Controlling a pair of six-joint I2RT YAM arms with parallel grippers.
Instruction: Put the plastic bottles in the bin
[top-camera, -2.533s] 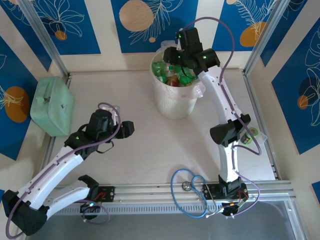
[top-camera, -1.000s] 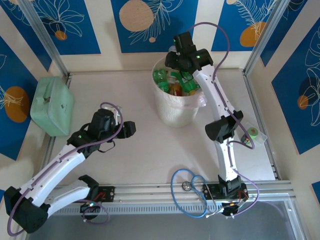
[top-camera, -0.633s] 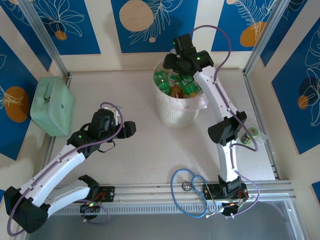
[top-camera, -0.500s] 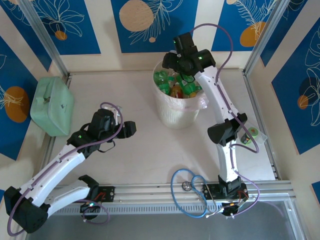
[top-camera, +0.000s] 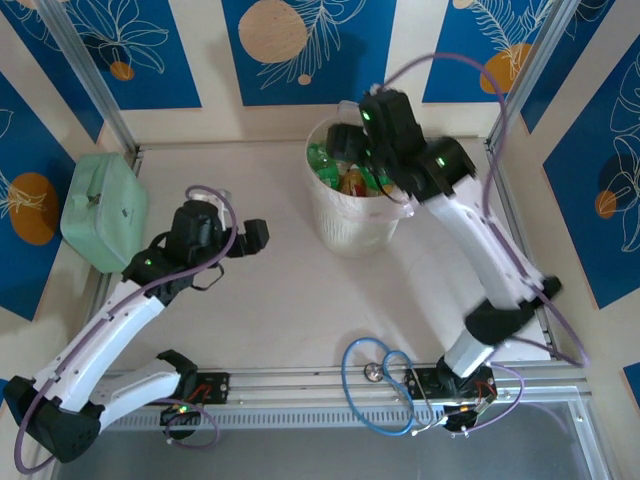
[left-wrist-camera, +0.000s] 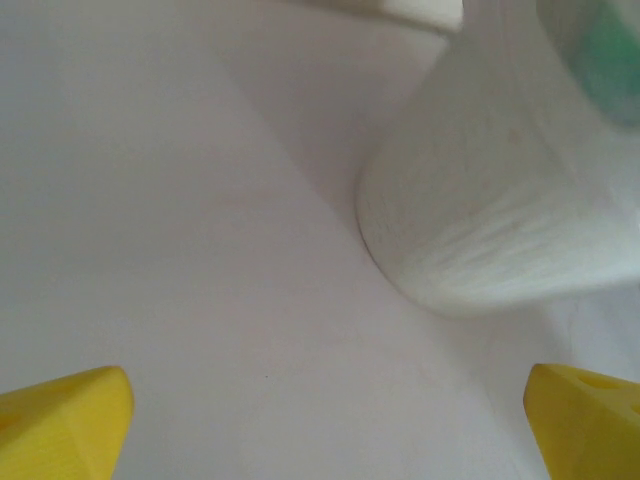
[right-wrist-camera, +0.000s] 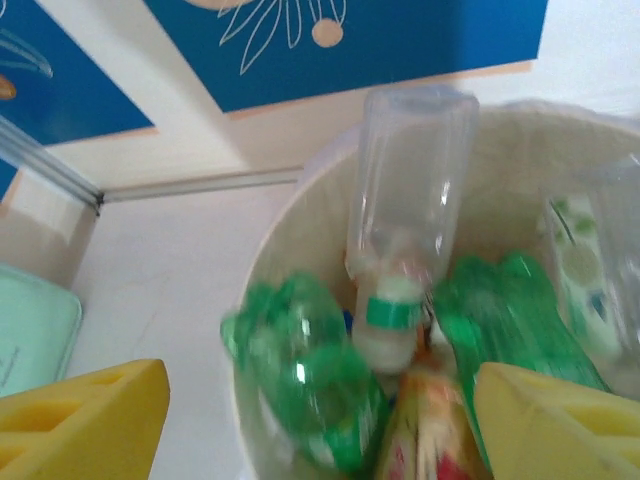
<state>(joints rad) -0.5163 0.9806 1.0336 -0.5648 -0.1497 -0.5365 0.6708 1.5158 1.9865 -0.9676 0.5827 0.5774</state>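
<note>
Right wrist view showed the right jaws newly spread wide over the bin (right-wrist-camera: 290, 235); a clear bottle (right-wrist-camera: 410, 200) rested neck-down just below them among green bottles (right-wrist-camera: 300, 375), apparently released. The left jaws had also widened, empty, above the surface (left-wrist-camera: 180, 200), bin ahead. Sorting seemed nearly finished.

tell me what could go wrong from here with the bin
The clear bottle leans cap-down on the far rim of the bin and pokes above it, so it might topple out. The right tool hangs open just above a green bottle and could knock it on retreating.
</note>
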